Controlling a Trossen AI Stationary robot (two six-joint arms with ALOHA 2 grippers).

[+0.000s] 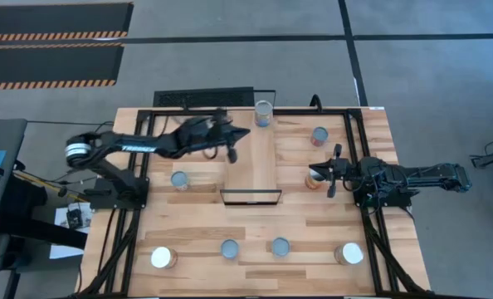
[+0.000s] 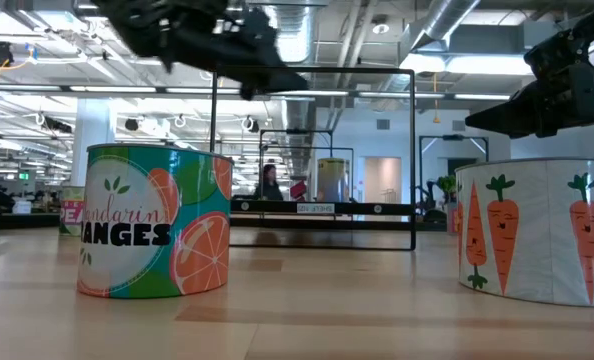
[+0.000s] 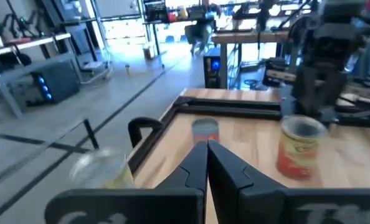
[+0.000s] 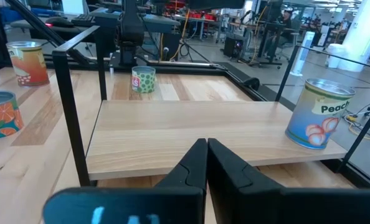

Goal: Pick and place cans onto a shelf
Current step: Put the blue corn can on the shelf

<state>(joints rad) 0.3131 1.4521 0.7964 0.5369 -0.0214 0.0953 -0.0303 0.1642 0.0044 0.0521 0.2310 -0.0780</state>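
The shelf (image 1: 259, 162) is a pale plank across the table's middle, also in the right wrist view (image 4: 191, 124). One can (image 1: 263, 112) stands upright on its far end, the peach can (image 4: 319, 115). Other cans stand on the table: a grey-topped one (image 1: 319, 135), one (image 1: 315, 176) just under my right gripper's tips, one (image 1: 179, 179) left of the shelf, and several along the near edge. My left gripper (image 1: 245, 132) hovers shut over the shelf's far left side, holding nothing (image 3: 207, 146). My right gripper (image 1: 321, 172) waits shut and empty (image 4: 207, 146) right of the shelf.
The shelf's black frame (image 1: 251, 197) rises at its near end and shows as thin posts (image 4: 73, 118) in the right wrist view. In the low view an oranges can (image 2: 152, 222) and a carrots can (image 2: 537, 240) stand close in front. Bare wood lies between the near cans and the shelf.
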